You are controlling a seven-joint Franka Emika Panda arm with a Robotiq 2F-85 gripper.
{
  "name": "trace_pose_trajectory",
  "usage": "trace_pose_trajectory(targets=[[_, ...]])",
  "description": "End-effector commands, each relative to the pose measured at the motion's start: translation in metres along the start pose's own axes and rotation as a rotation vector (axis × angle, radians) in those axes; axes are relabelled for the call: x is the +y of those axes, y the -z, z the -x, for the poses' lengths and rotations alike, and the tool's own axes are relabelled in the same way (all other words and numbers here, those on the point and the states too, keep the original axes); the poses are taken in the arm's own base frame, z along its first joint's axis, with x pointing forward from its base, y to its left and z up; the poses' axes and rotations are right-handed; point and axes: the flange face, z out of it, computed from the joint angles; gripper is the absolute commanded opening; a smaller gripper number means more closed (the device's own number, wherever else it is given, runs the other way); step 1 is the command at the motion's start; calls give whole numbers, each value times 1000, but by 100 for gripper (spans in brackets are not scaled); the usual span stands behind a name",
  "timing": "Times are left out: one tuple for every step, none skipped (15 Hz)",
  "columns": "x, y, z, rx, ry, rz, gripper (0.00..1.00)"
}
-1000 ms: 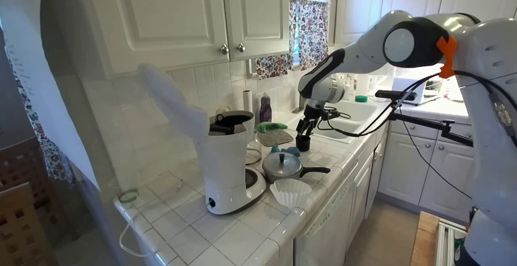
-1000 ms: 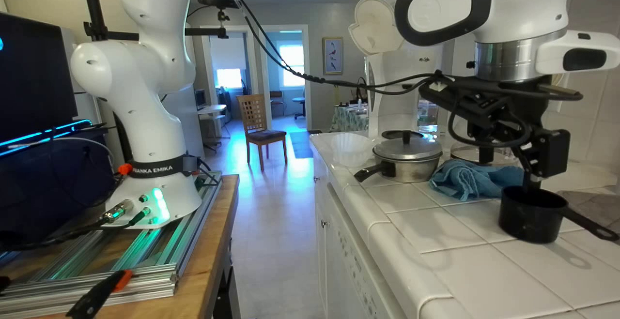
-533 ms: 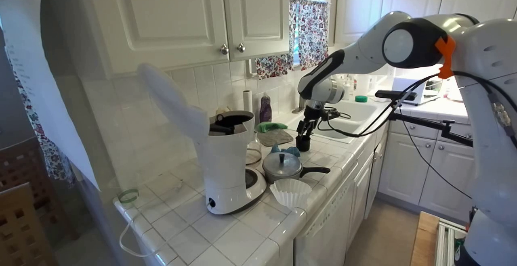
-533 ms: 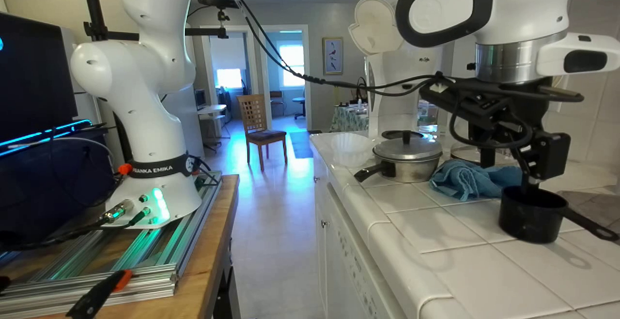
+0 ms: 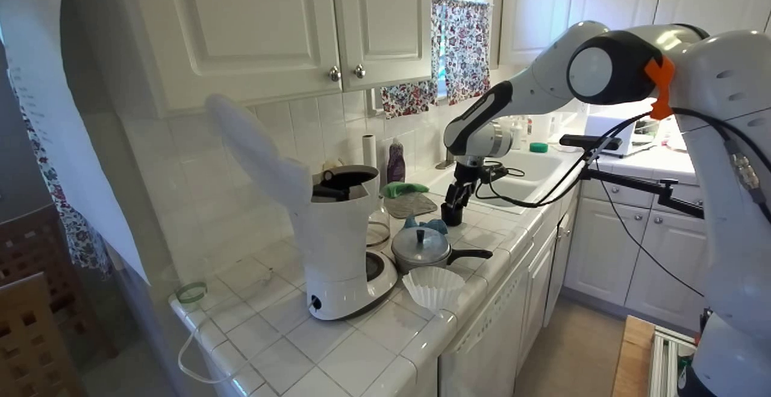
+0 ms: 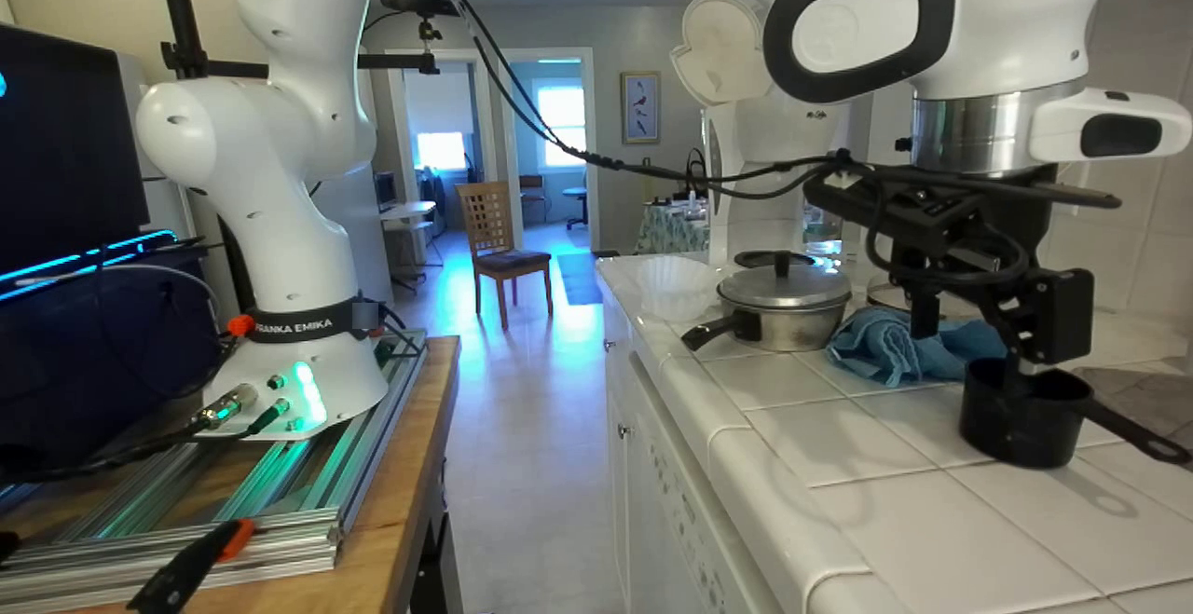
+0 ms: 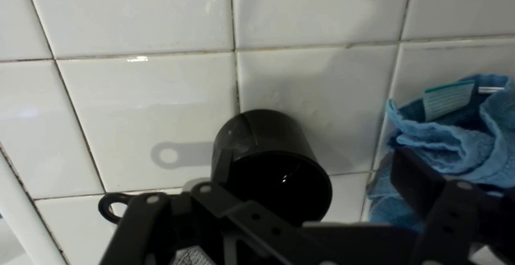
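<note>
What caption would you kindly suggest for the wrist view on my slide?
Open pincer at a black pot on white tiles, with a crumpled blue cloth nearby.

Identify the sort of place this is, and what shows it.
Looks like a kitchen, probably in a home: a white sink, a white coffee maker with its lid raised, and a lidded pan with a dark handle show it.

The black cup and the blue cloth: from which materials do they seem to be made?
The black cup looks like smooth, semi-gloss plastic, by its faint reflections; coated metal is possible. The blue cloth is textile, probably terry cotton or microfibre: matte and fuzzy, with soft folds.
</note>
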Motion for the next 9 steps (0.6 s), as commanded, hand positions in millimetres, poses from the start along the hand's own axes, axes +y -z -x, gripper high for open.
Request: trace_pose_trajectory(targets=[[1,-4,-5,-28,-6,17,100],[1,-1,-7,-14,-3,18,100],[1,2,-9,6,-3,10,100],[-1,6,-12,28,5,6,100],[-3,10,-15,41,11,2,100],[-5,13,-19,49,17,2,100],[-7,14,-22,54,20,-2,100],[-8,14,-24,55,21,-7,100],[-10,12,-25,50,21,-11,100]])
